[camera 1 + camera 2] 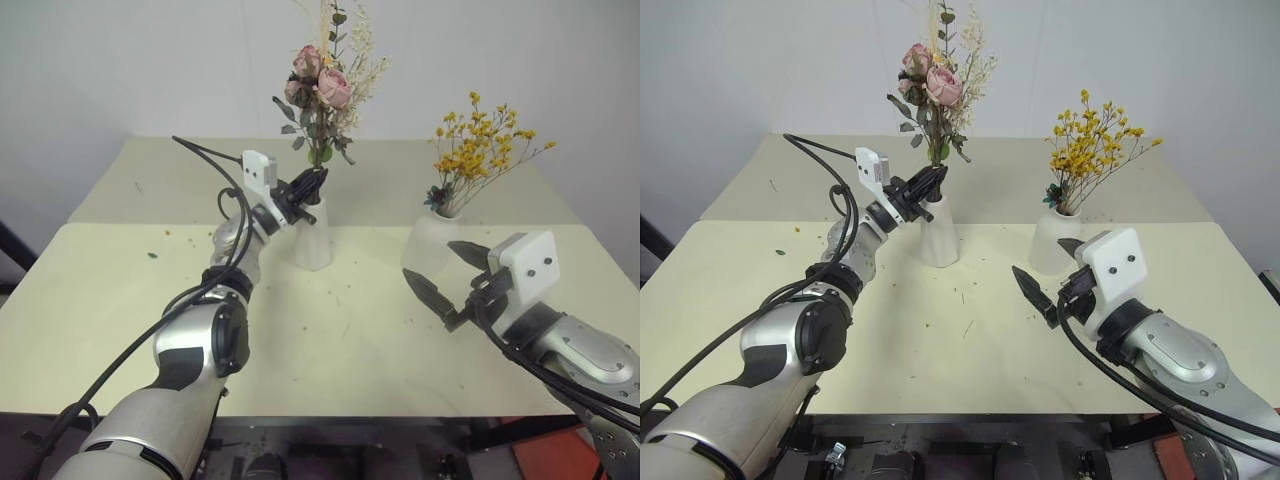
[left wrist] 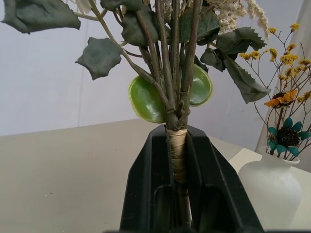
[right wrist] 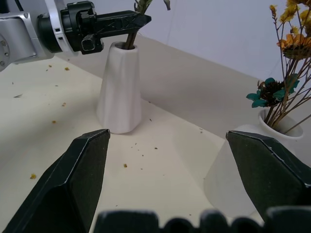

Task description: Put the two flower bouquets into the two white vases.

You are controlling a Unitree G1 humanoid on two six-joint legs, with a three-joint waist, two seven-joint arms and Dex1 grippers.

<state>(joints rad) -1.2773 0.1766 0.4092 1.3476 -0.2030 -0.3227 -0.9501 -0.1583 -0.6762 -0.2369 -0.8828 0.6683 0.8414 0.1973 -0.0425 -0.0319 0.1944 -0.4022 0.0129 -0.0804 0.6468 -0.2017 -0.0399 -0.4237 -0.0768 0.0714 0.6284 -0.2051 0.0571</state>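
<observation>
In left wrist view, fingers (image 2: 146, 194) pinch taped rose stems (image 2: 178, 150).

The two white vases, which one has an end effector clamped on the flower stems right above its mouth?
The tall cone-shaped vase holding the pink rose bouquet. The left end effector grips its stems; the rounded vase with the yellow bouquet stands untouched.

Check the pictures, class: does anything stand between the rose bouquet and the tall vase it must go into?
Nothing visible does. The left gripper is shut on the rose bouquet just above the mouth of the tall vase, and the stems already run down into it. The yellow bouquet sits in the round vase, off to the side.
</observation>
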